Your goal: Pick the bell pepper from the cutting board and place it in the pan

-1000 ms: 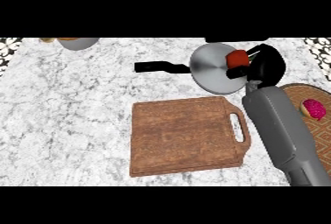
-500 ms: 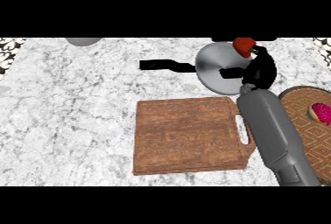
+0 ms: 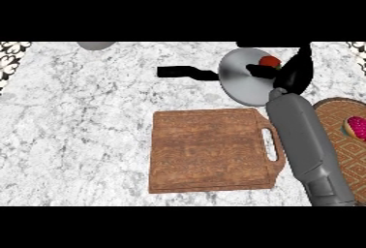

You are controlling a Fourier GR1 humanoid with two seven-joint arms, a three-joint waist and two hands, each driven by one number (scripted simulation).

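The robot's right hand (image 3: 295,72) reached over the right rim of the grey pan (image 3: 239,85), its dark fingers (image 3: 259,69) curled against the red bell pepper (image 3: 269,61), which sat at the pan's upper edge and off the bare cutting board (image 3: 207,150). Whether the pepper rested on the pan's floor or hung just above it could not be told. Let go so near the rim, the pepper might roll out onto the marble counter (image 3: 79,126). The left hand was out of view.

A smooth grey cylindrical forearm (image 3: 304,140) ends in a black robot hand (image 3: 295,72).
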